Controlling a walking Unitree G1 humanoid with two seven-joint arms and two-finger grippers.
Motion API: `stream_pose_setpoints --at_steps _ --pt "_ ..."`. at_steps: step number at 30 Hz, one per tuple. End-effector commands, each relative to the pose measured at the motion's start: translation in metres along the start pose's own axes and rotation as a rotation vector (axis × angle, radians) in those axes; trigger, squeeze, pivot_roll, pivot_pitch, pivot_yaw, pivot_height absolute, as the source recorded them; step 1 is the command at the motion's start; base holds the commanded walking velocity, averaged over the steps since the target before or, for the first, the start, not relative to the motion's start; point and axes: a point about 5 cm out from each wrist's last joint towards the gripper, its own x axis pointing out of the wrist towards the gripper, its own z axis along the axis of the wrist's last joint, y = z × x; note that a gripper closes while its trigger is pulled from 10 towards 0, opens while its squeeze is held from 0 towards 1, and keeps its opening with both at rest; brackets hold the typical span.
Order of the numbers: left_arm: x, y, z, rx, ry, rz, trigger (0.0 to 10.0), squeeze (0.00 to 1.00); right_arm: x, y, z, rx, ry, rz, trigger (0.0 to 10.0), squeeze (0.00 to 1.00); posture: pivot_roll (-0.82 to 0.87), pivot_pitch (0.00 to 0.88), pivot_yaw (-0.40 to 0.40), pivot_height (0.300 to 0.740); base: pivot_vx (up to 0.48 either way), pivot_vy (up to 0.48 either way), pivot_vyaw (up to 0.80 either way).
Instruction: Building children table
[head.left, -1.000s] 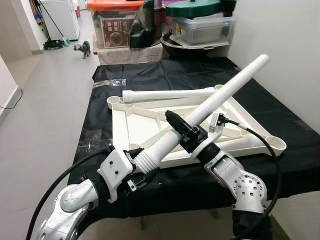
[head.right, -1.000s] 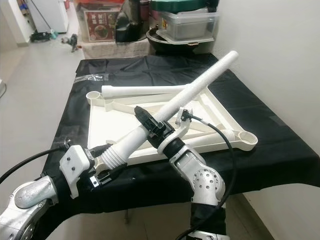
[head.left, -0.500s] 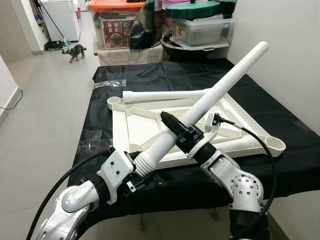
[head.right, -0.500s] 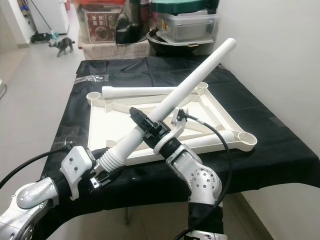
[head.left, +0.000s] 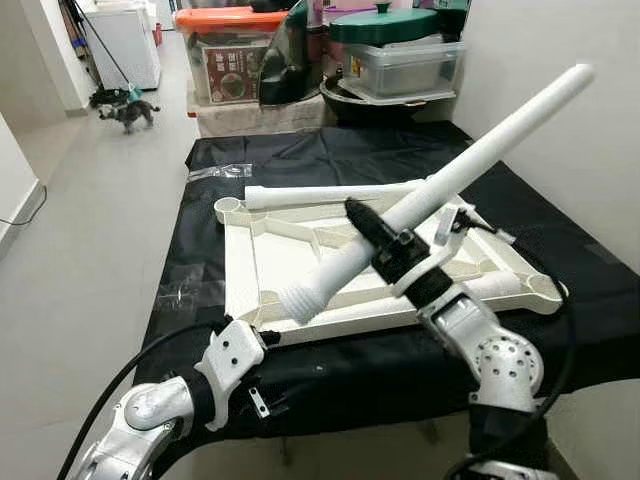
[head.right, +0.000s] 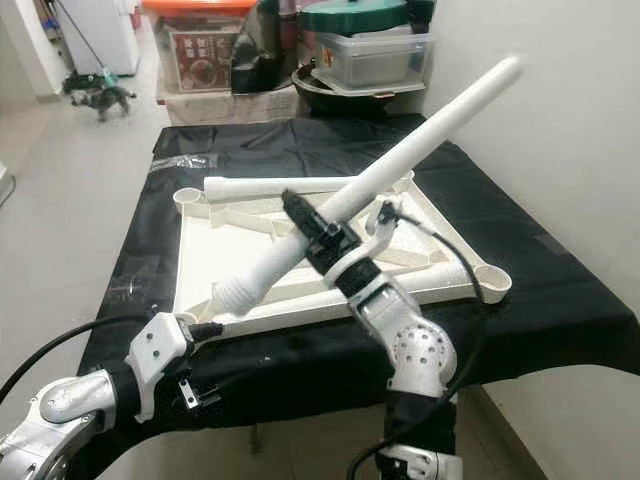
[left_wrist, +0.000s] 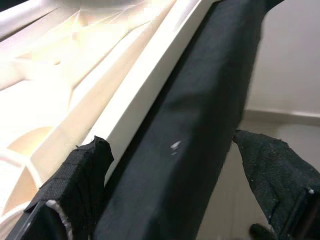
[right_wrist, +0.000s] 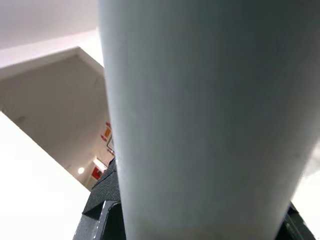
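My right gripper (head.left: 372, 232) is shut on a long white table leg (head.left: 480, 150), gripping it near the middle. The leg slants in the air, its ribbed screw end (head.left: 299, 298) low over the upturned white tabletop (head.left: 250, 265) and its other end high near the right wall. In the right wrist view the leg (right_wrist: 200, 125) is very close. My left gripper (left_wrist: 175, 155) is open and low at the table's front edge, holding nothing. A second leg (head.left: 330, 192) lies along the tabletop's far edge. A third leg (head.left: 500, 287) lies at the front right.
The tabletop rests on a table draped in black cloth (head.left: 330, 375). A white wall (head.left: 590, 150) runs close on the right. Storage boxes and a pot (head.left: 400, 60) crowd the far end. A strip of clear tape lies back left. A small dog (head.left: 125, 110) is in the hallway.
My left gripper has let go of the leg's ribbed end and dropped to the table's front edge. The right gripper has lifted the leg up and to the right. The dog walked left.
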Motion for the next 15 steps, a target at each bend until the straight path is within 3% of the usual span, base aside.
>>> stream_pose_setpoints --at_steps 1,2,3,4,5,6,9,10,11,12,15 --pt "-0.001 0.003 -0.002 0.014 0.013 0.013 10.0 0.00 0.001 0.004 0.009 -0.015 -0.037 0.015 0.0 0.00 0.07 0.000 0.007 0.740 0.000 0.000 0.00" --pt "0.003 0.003 0.002 -0.010 -0.015 0.081 10.0 0.00 0.002 0.001 0.017 -0.100 -0.064 -0.040 0.0 0.00 0.06 0.000 0.012 0.740 0.000 0.000 0.00" --pt "0.003 0.003 0.002 -0.010 -0.015 0.081 10.0 0.00 0.002 0.001 0.017 -0.100 -0.064 -0.040 0.0 0.00 0.06 0.000 0.012 0.740 0.000 0.000 0.00" --pt "0.006 0.005 0.004 -0.041 -0.032 0.152 10.0 0.00 0.003 -0.002 0.021 -0.179 -0.079 -0.104 3.9 0.00 0.05 0.000 0.021 0.740 0.000 0.000 0.00" --pt "0.007 0.005 0.004 -0.047 -0.033 0.164 10.0 0.00 0.003 -0.002 0.022 -0.191 -0.080 -0.115 3.9 0.00 0.05 0.000 0.021 0.740 0.000 0.000 0.00" --pt "0.009 0.006 0.008 -0.058 -0.067 0.217 10.0 0.00 0.003 -0.010 0.022 -0.339 -0.078 -0.227 10.0 0.00 0.04 0.000 0.030 0.740 0.000 0.000 0.00" --pt "0.009 0.006 0.009 -0.062 -0.081 0.237 10.0 0.00 0.002 -0.012 0.022 -0.402 -0.078 -0.269 10.0 0.00 0.04 0.000 0.032 0.740 0.000 0.000 0.00" --pt "0.010 0.012 0.013 -0.115 -0.118 0.356 10.0 0.00 -0.003 -0.020 0.020 -0.597 -0.053 -0.380 10.0 0.00 0.05 0.000 0.033 0.740 0.000 0.000 0.00" --pt "0.010 0.012 0.013 -0.115 -0.118 0.356 10.0 0.00 -0.003 -0.020 0.020 -0.597 -0.053 -0.380 10.0 0.00 0.05 0.000 0.033 0.740 0.000 0.000 0.00" --pt "0.010 0.017 0.017 -0.129 -0.147 0.440 10.0 0.00 -0.007 -0.023 0.017 -0.737 -0.034 -0.435 10.0 0.00 0.05 0.000 0.031 0.740 0.000 0.000 0.00" --pt "0.009 0.018 0.019 -0.122 -0.158 0.465 10.0 0.00 -0.009 -0.022 0.015 -0.777 -0.026 -0.445 10.0 0.00 0.05 0.000 0.031 0.740 0.000 0.000 0.00"
